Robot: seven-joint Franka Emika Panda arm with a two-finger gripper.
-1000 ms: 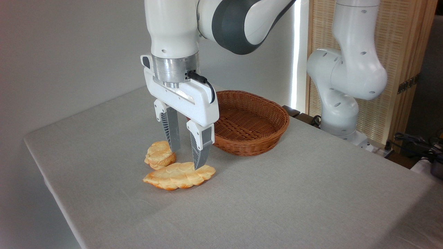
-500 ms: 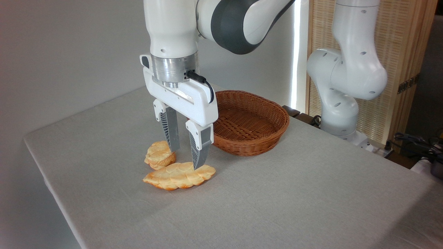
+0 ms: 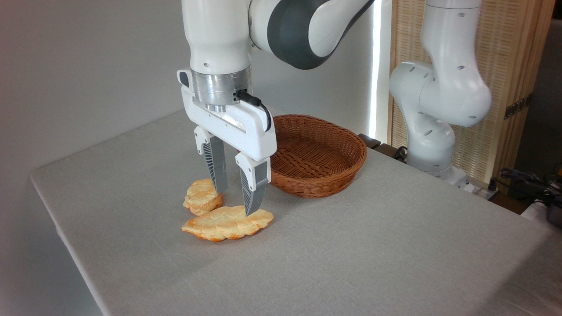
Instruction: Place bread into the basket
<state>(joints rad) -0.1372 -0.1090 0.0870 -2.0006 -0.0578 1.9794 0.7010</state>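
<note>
Plain grey wall (image 3: 88, 66), slatted wooden screen (image 3: 505, 66) at right.

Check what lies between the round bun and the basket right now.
In the camera view, the open claw stands between the bun and the basket; otherwise only bare tablecloth.

A small round golden-tan bun (image 3: 201, 199) is seen with a paler top and ridged, layered sides. The longer flat braided loaf (image 3: 226, 223) is coloured golden-orange, with pale patches on its segments. The oval wicker basket (image 3: 322, 154) is woven in reddish-brown. The table (image 3: 373, 245) is covered in plain light grey cloth. White casing with grey ribbed fingers is shown on the two-finger gripper (image 3: 237, 202).
</note>
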